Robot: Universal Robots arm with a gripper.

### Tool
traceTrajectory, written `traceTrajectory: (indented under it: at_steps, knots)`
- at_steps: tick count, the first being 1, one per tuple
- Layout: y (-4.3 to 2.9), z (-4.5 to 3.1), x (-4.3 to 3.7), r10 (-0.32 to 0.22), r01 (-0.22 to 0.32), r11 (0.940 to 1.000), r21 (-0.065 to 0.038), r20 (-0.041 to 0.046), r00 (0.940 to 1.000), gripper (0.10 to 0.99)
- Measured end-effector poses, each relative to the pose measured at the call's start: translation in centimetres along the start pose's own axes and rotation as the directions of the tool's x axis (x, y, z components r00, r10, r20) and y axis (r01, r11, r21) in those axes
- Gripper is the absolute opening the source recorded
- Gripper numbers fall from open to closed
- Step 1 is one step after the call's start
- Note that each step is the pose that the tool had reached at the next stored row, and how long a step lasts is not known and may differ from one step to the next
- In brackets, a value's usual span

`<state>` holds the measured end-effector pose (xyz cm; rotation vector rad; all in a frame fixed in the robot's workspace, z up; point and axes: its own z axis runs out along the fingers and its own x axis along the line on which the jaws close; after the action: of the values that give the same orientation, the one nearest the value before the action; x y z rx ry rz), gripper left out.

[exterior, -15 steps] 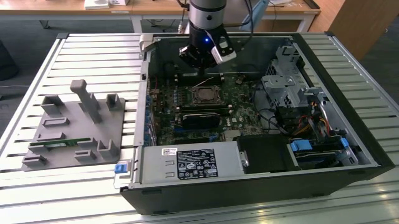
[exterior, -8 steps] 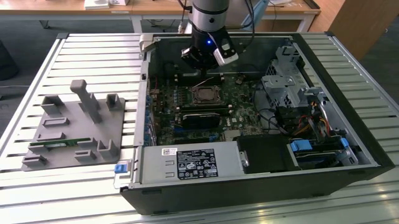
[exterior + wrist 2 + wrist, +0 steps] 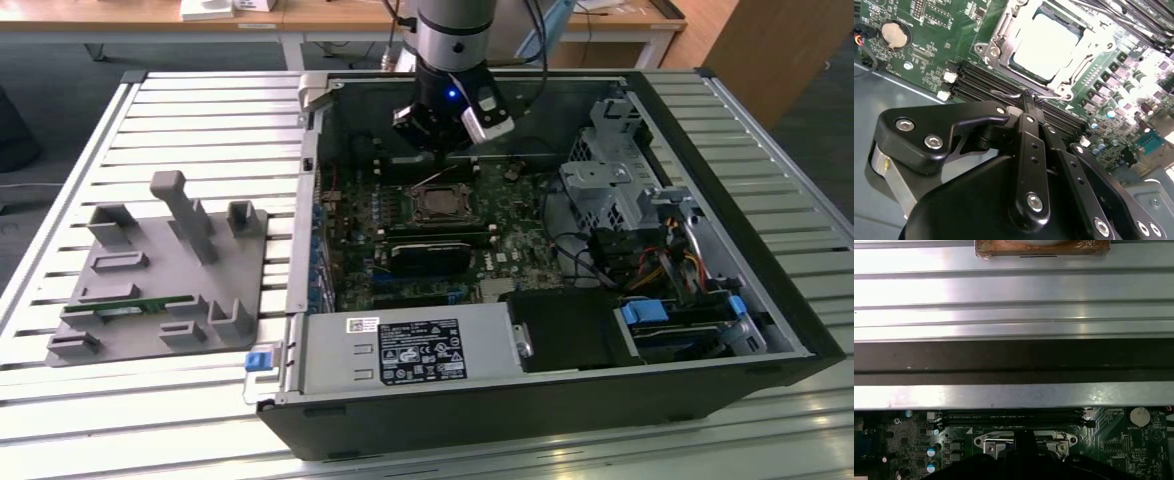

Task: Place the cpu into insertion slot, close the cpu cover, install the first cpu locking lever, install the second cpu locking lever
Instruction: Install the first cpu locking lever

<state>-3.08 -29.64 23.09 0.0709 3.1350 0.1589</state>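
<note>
"Looking past the gripper (image 3: 1029, 98), where is the cpu (image 3: 1046, 45)?"

"Just ahead of the fingertips. It lies flat in the slot (image 3: 1015, 64), silver top up, and the cover (image 3: 1000, 34) looks to be down flat around it."

"And the fingers (image 3: 1026, 107)?"

"Together, with no gap between them in the second wrist view. Their tips meet a thin wire lever (image 3: 1004, 93) at the slot's near edge. I cannot tell whether the wire is pinched or only pressed against."

"How does the lever lie?"

"Crosswise to the fingers. Its long axis runs at a slant to the slot's near edge and to the memory slots (image 3: 979, 80) under the tips. So the slot is straight ahead of the hand and the wire sits between the two."

"Is it latched?"

"I would judge not, since the wire stands a little clear of the cover's edge, but the tips hide the catch."

"What about room?"

"It is tight behind: the case (image 3: 1014, 360) wall is close at the hand's back in the first wrist view. Ahead, over the cover, it is open. To one side stands a row of small capacitors (image 3: 1114, 107), near but not touching. In the exterior view nothing stands over the board (image 3: 350, 230) near the hand."
</note>
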Motion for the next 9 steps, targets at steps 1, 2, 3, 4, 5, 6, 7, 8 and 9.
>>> traceTrajectory:
  at_steps: [1, 2, 3, 4, 5, 6, 7, 8, 9]
  knots:
    - [0.0, 0.03, -0.09, -0.001, 0.001, 1.0, 0.0, 0.0, 1.0, 0.106]
    - [0.0, 0.06, -0.18, -0.002, 0.002, 1.0, 0.0, -0.0001, 1.0, 0.106]
    - [0.01, 0.09, -0.28, -0.003, 0.003, 1.0, 0.0, -0.0002, 1.0, 0.106]
    - [0.02, 0.13, -0.37, -0.004, 0.004, 1.0, 0.0, -0.0004, 1.0, 0.106]
    - [0.03, 0.17, -0.47, -0.004, 0.004, 1.0, 0.0, -0.0004, 1.0, 0.106]
    - [0.05, 0.21, -0.54, -0.005, 0.005, 1.0, 0.0, -0.0004, 1.0, 0.106]
    - [0.07, 0.25, -0.59, -0.006, 0.006, 1.0, 0.0, -0.0005, 1.0, 0.106]
    - [0.1, 0.29, -0.64, -0.007, 0.007, 1.0, 0.0, -0.0006, 1.0, 0.106]
    - [0.11, 0.33, -0.66, -0.008, 0.008, 1.0, 0.0, -0.0007, 1.0, 0.106]
